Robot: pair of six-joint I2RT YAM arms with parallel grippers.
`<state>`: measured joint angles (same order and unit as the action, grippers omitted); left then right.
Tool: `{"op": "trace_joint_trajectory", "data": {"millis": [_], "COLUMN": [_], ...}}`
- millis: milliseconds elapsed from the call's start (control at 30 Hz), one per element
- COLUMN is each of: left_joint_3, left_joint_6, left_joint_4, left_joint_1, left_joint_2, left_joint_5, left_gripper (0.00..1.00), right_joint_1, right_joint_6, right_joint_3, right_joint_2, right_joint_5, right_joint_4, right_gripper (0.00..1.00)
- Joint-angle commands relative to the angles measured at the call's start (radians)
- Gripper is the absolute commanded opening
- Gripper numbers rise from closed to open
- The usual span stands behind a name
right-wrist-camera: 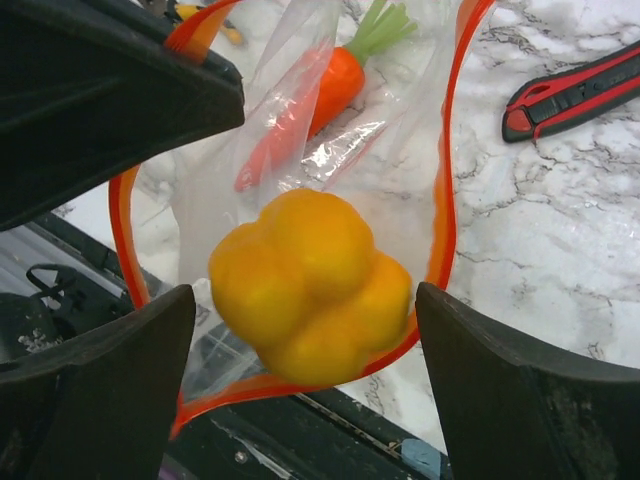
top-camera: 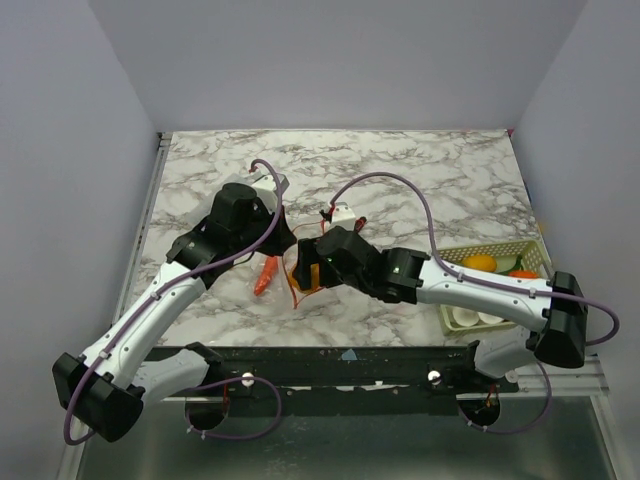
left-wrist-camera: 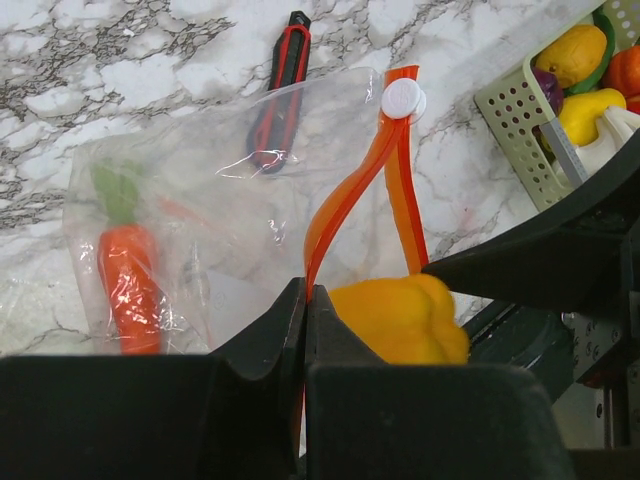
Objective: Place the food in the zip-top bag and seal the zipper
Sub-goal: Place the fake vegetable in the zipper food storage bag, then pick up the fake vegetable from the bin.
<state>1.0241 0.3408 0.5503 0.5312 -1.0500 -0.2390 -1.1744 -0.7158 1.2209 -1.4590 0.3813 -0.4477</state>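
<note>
From above, we see the zip-top bag (top-camera: pixel 285 290) held up by its mouth above the marble tabletop (top-camera: pixel 400 170). The left arm (top-camera: pixel 170 290) and right arm (top-camera: pixel 470 285) both reach in to the bag's mouth. A carrot (top-camera: pixel 266 275) shows through the plastic at the bag's left side. Well to the right of the bag stands a basket (top-camera: pixel 490 247) with more food (top-camera: pixel 480 262) in orange, red and white.

In the left wrist view, the left end effector (left-wrist-camera: pixel 305 300) is pinched tight on the zipper (left-wrist-camera: pixel 345 200), and the orange-red strip rises from between its fingers. The white slider (left-wrist-camera: pixel 403 98) sits at the far end of the bag's mouth. A yellow pepper (left-wrist-camera: pixel 400 318) is just beside the strip at that mouth. The carrot lies inside, at the bag's closed end. A red-and-black stick (left-wrist-camera: pixel 280 90) lies beyond the bag, its near end seen through the plastic.

In the right wrist view, the right end effector (right-wrist-camera: pixel 305 295) is spread wide over the bag's mouth, with the pepper between its fingers (right-wrist-camera: pixel 110 400). A thin gap shows on either side of the pepper, which looks slightly blurred. The zipper loops open around the pepper, and the carrot lies deeper in the bag. The stick lies outside, beside the bag.
</note>
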Motion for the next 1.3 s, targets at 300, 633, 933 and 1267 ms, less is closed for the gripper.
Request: {"op": "trace_joint_trajectory", "data": {"millis": [300, 633, 933, 1267], "left_joint_3": [-0.009, -0.006, -0.004, -0.005], "left_joint_6": [-0.002, 0.001, 0.001, 0.001], "left_joint_4": [-0.028, -0.028, -0.025, -0.026], "left_joint_1": [-0.005, -0.005, -0.005, -0.005], "left_joint_2": [0.013, 0.001, -0.007, -0.009], "left_joint_5": [0.007, -0.017, -0.024, -0.036], "left_gripper": [0.00, 0.00, 0.00, 0.00], "right_joint_1": [-0.002, 0.006, 0.410, 0.862], "right_joint_6": [0.001, -0.096, -0.168, -0.155], "right_joint_3": [0.053, 0.000, -0.124, -0.326], "right_joint_2": [0.142, 0.349, 0.455, 0.465], "right_joint_5": [0.099, 0.400, 0.311, 0.085], "right_joint_4": [-0.094, -0.314, -0.460, -0.347], "right_gripper": [0.98, 0.95, 0.96, 0.90]}}
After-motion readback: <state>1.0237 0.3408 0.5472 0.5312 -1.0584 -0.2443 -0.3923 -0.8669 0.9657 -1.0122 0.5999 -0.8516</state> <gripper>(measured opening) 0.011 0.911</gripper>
